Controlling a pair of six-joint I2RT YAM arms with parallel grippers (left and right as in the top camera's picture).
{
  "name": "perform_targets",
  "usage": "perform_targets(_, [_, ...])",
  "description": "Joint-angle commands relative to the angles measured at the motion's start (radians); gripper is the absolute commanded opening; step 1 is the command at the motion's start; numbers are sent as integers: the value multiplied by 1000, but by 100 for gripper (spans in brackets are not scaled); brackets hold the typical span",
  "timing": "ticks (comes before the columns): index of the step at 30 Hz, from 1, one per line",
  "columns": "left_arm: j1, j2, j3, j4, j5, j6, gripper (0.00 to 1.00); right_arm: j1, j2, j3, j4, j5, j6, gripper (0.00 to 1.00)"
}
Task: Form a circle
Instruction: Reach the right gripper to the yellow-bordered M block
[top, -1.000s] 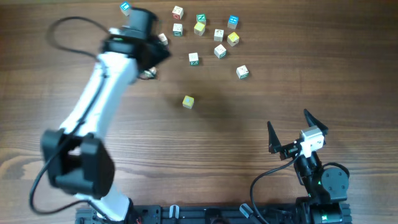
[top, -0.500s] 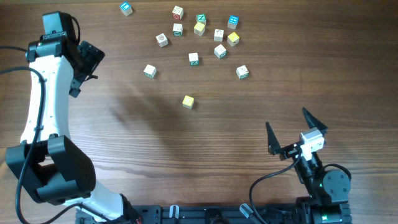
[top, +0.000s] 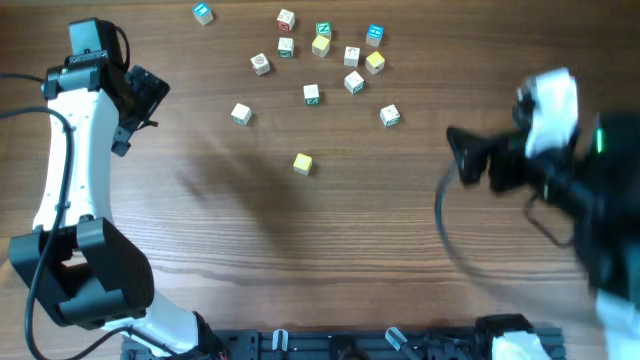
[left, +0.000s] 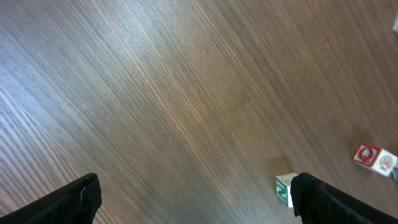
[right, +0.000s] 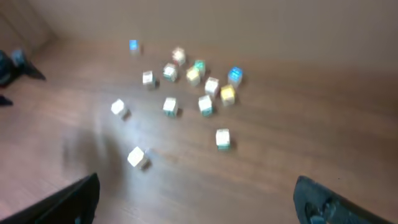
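Note:
No circle is in view: several small letter cubes lie loosely scattered at the far middle of the table, around one green-lettered cube (top: 311, 94). A pale yellow cube (top: 302, 163) lies apart, nearer the front. My left gripper (top: 143, 110) is open at the far left, well clear of the scatter. In the left wrist view its open jaws (left: 199, 202) hold nothing, and a green-lettered cube (left: 284, 188) lies just beside the right finger. My right gripper (top: 464, 158) is blurred at the right; in its own view (right: 199, 199) it stands open and empty, facing the scatter (right: 205, 103).
A blue cube (top: 203, 13) sits alone at the far left edge, another blue one (top: 374, 35) at the scatter's far right. A red-marked cube (left: 367, 154) shows in the left wrist view. Bare wood table (top: 330, 250) lies between the arms.
The left arm swung from the cubes to the far left, then held still. The right arm has risen from the front right corner toward the middle right, blurred with motion.

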Motion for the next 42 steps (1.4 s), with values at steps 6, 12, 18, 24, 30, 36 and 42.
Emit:
perform_targets(6, [3,0,1,0,-2,8,100,3,650,603,-230,-39,39,100])
perform_targets(12, [3,0,1,0,-2,8,100,5,861,600,-113,-69,168,71])
perform_targets(18, [3,0,1,0,-2,8,100,55,1093,585,-195,88,161,68])
perform_targets(24, [3,0,1,0,-2,8,100,147,1281,585,-182,209,60,91])
perform_targets(30, [3,0,1,0,-2,8,100,192,1330,585,-131,354,62,80])
perform_targets(36, [3,0,1,0,-2,8,100,191,1329,585,-151,350,63,52])
perform_targets(42, [3,0,1,0,-2,8,100,192,1286,586,-195,350,63,29])
